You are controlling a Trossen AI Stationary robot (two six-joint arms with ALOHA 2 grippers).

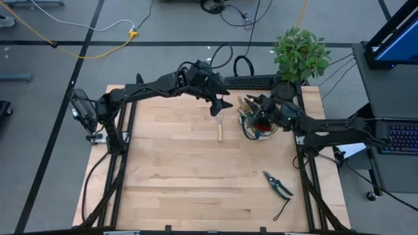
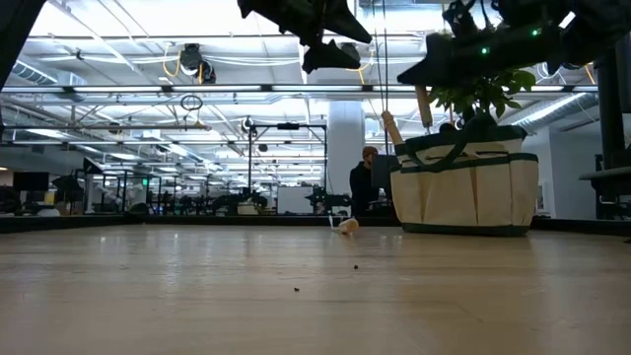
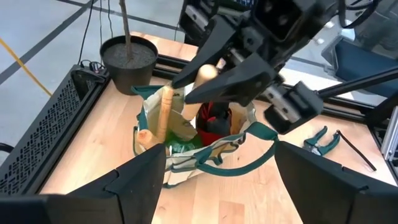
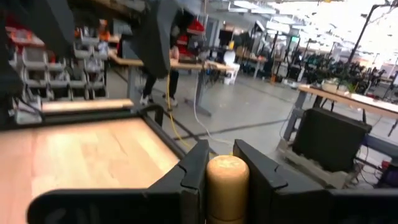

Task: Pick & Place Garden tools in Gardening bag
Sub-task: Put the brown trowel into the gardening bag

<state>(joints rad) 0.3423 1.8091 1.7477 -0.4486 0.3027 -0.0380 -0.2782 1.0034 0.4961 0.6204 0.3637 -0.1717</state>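
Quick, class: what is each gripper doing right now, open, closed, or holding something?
Left gripper: open, empty, above the table beside the gardening bag.
Right gripper: closed on a wooden tool handle over the bag.

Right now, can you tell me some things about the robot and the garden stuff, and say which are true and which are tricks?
1. The right gripper is shut on a wooden tool handle. True.
2. The pruning shears are inside the gardening bag. False: they lie on the table, apart from the bag.
3. A wooden-handled tool lies on the table beside the bag. True.
4. The left gripper carries a trowel. False: it is open and empty.
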